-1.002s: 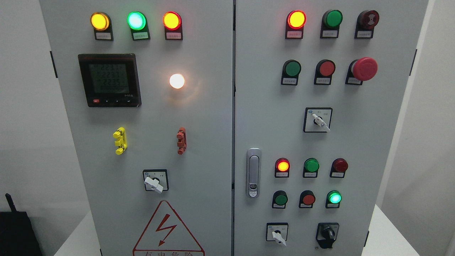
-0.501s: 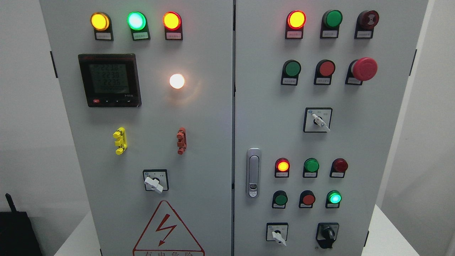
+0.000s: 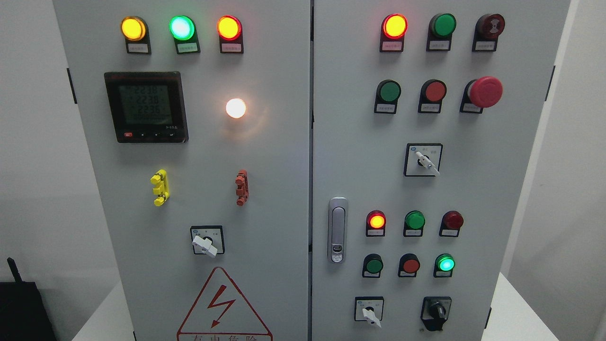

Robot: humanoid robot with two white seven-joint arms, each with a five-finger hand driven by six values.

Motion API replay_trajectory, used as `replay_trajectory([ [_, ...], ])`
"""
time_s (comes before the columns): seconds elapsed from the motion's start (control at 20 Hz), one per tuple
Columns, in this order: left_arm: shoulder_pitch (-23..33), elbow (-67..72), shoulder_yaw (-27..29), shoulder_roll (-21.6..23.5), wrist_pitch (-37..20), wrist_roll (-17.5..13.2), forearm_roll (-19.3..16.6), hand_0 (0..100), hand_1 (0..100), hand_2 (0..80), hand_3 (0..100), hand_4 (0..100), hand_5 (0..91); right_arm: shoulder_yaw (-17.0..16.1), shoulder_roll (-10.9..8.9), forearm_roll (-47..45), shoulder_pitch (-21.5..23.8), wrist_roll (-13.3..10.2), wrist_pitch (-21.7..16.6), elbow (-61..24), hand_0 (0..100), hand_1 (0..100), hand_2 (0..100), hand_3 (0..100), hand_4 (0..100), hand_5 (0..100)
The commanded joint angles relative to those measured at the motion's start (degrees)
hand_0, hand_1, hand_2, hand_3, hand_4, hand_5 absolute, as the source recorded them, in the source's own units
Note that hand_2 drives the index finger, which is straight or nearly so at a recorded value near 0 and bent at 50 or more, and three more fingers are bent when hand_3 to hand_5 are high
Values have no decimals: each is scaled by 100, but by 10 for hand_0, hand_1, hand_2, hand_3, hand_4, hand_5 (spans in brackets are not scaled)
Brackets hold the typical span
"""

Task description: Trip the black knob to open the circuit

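Grey double-door control cabinet (image 3: 284, 189) fills the head view, white wall to both sides. Neither robot hand shows, so I can't tell what the fingers are doing.

Nearest, along the bottom edge of the right door: black knob (image 3: 436, 311) in the lower right corner, on a black escutcheon, pointer reading roughly upright. White-handled selector (image 3: 370, 315) sits just left of it. High-voltage warning triangle (image 3: 222, 305) is at the bottom of the left door, with another white selector (image 3: 206, 243) above it.

Further up the right door: a lit green lamp (image 3: 445, 263) above the knob, a lit red lamp (image 3: 377, 220), and the door latch (image 3: 337, 229) at the door's inner edge. Near the top edge: red mushroom e-stop (image 3: 485, 91). Left door upper part: digital meter (image 3: 146, 106) live with readings, white lamp (image 3: 235, 108) lit.

Judgement: lamps and meter on, but that doesn't settle which position the knob is in; it fits a knob yet to be turned or one already turned that feeds something else.

For a clean turn, if one is due:
- pinch the knob's ridge from both sides, square to the door
- rotate about its axis, don't pry
- stay off the white selector alongside
- watch the green lamp for a change
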Motion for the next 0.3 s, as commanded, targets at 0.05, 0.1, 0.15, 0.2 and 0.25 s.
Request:
replay_trajectory([
  [0.05, 0, 0, 0, 0, 23, -5, -132, 120, 389, 0, 0, 0, 0, -4, -25, -6, 28, 10, 0, -61, 0, 0, 0, 0, 0, 0],
  [0.1, 0, 0, 0, 0, 31, -5, -132, 120, 389, 0, 0, 0, 0, -4, -25, -6, 28, 10, 0, -61, 0, 0, 0, 0, 0, 0],
  [0.15, 0, 0, 0, 0, 31, -5, -132, 120, 389, 0, 0, 0, 0, -4, -25, -6, 28, 10, 0, -61, 0, 0, 0, 0, 0, 0],
  [0.2, 0, 0, 0, 0, 31, -5, -132, 120, 389, 0, 0, 0, 0, -4, -25, -6, 28, 10, 0, -53, 0, 0, 0, 0, 0, 0],
  [0.25, 0, 0, 0, 0, 31, -5, -132, 120, 389, 0, 0, 0, 0, -4, -16, 2, 28, 10, 0, -52, 0, 0, 0, 0, 0, 0],
])
